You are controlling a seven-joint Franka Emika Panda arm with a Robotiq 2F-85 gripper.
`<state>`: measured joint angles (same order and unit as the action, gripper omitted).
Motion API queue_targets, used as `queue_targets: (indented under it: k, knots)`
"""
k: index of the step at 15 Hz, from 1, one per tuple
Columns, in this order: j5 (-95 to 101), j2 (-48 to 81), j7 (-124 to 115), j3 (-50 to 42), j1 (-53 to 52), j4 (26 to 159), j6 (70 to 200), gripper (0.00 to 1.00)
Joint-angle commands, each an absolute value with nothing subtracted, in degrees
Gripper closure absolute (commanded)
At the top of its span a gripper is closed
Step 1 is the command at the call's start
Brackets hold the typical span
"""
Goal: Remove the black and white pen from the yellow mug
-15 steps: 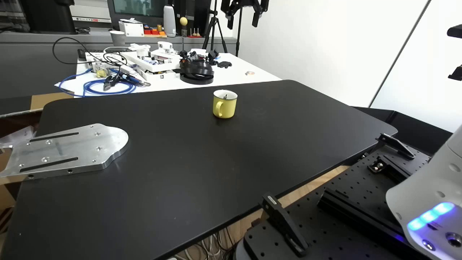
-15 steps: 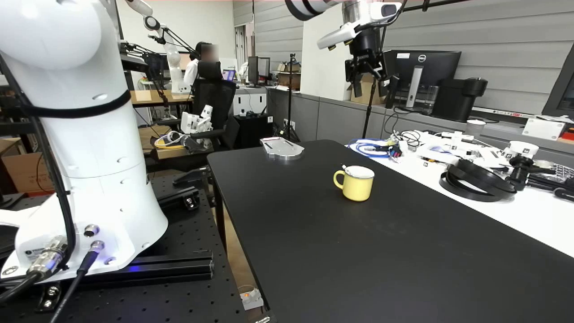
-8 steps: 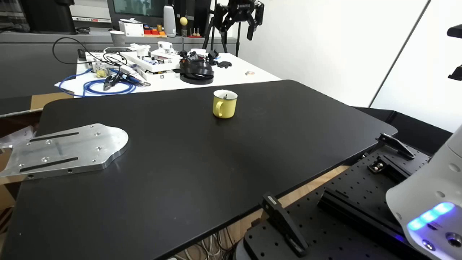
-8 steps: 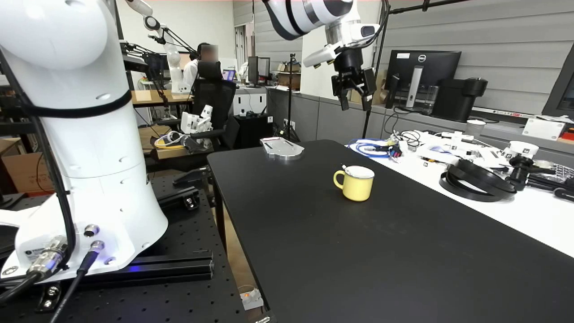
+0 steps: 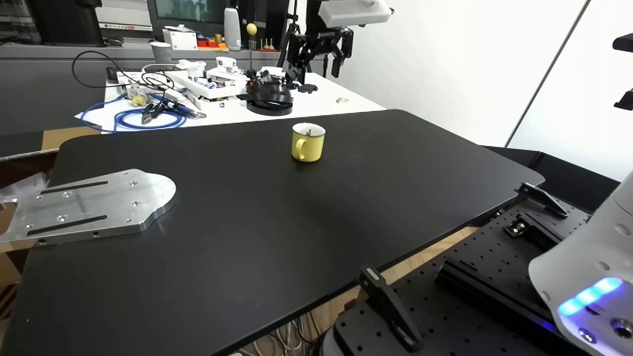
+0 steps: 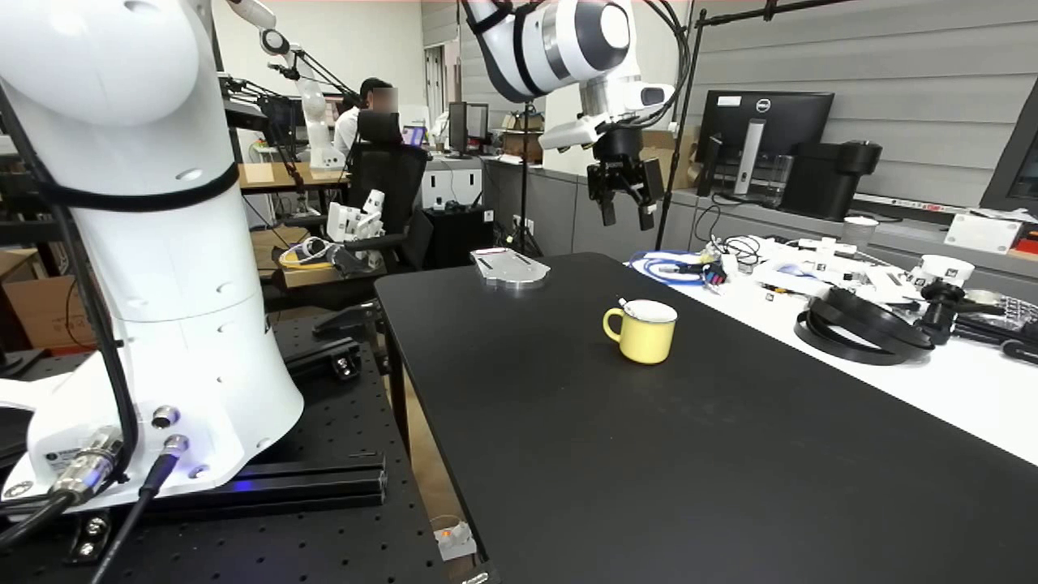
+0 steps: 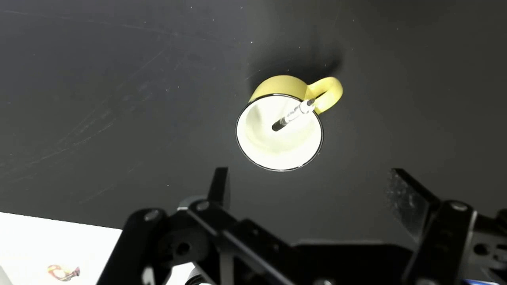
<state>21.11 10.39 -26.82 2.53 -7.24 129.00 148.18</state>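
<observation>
My fingers (image 7: 412, 202) sit wide apart, holding nothing; black and white pen (image 7: 294, 114) leans inside the yellow mug (image 7: 269, 144).

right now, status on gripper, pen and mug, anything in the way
Gripper open, empty. Pen in mug, leaning toward handle, top sticking out. Possible snag: handle, close by pen's top.

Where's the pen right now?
In the wrist view, the black and white pen leans inside the yellow mug, its top end sticking out at the right, by the handle.
</observation>
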Motion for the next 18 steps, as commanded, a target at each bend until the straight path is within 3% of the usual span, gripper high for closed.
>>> queue_targets:
  k: [1, 18]
  knots:
    - [20.67, 10.54, -26.43, 1.61, -8.14, 128.95, 148.13, 0.00]
    - [22.64, 13.11, -29.62, 0.33, -9.31, 128.73, 150.84, 0.00]
